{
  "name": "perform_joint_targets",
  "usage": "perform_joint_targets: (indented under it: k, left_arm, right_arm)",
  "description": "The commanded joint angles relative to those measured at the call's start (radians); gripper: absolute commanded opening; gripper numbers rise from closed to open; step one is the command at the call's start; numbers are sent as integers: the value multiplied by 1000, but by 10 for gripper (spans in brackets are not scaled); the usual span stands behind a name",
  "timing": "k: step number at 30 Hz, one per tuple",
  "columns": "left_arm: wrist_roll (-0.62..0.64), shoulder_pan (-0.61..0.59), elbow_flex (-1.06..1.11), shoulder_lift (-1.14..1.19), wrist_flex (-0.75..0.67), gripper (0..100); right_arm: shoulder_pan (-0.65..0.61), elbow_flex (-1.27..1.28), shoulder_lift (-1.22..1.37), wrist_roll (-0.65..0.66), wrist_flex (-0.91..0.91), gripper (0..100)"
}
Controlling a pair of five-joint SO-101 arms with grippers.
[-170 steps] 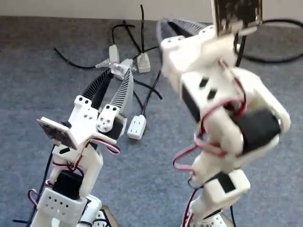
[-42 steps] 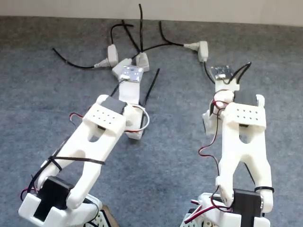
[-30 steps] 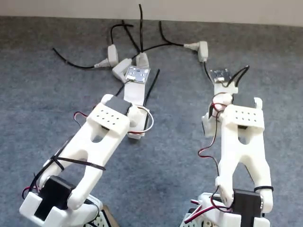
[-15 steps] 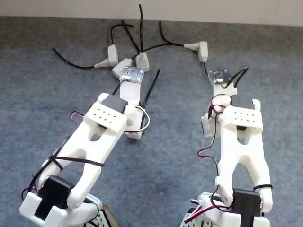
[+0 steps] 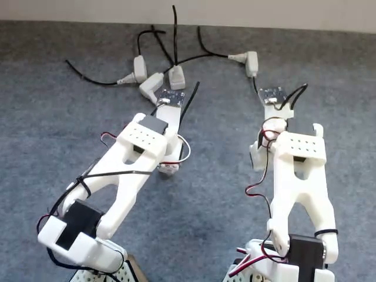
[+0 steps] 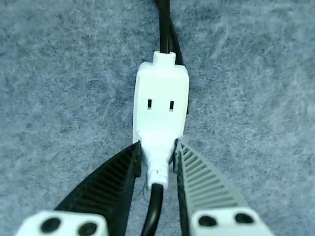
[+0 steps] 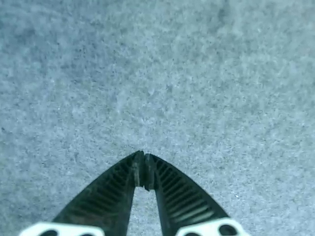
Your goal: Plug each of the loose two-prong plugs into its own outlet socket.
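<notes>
Left wrist view: fingers [image 6: 120, 174] on white plug [image 6: 156, 164]

Left pincer [image 6: 157, 156] clamped tight; right pincer [image 7: 144, 170] closed — tips touching.

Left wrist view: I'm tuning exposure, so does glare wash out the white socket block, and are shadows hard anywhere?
Left wrist view: no glare, both slots show dark on the white socket block beyond the plug gripped by the fingers; high view: soft, faint shadows on the carpet; right wrist view: carpet evenly lit.

White arms [image 5: 299, 176] — black servos [image 5: 75, 222]; red cables [image 5: 254, 187]; each hand [image 7: 144, 169] ribbed.
</notes>
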Motion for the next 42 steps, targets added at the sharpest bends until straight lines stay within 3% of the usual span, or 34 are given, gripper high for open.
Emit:
perform_joint_targets:
  k: [1,9,13,22,30,36,42]
  left_arm:
    - [-6,15,-31,24,-5,8]
    - [-6,-5,-81,180,-15,12]
    - [-8,-4,-202,245,130,65]
    - [-12,-4,-180,44,158,85]
    - [-12,-12,-84,-191,152,191]
    - [-11,-12,-76,-174,152,194]
    - [-3,-54,-90,-5,92,245]
  right_arm:
    - [7,-4,-39,6,-5,8]
    - [7,-4,-39,6,-4,8]
    - [10,-4,-39,6,-4,8]
    - [7,-2,-39,6,-4,8]
    - [7,-2,-35,6,-4,8]
    - [7,-2,-33,6,-4,8]
    - [5,28,-39,6,-10,8]
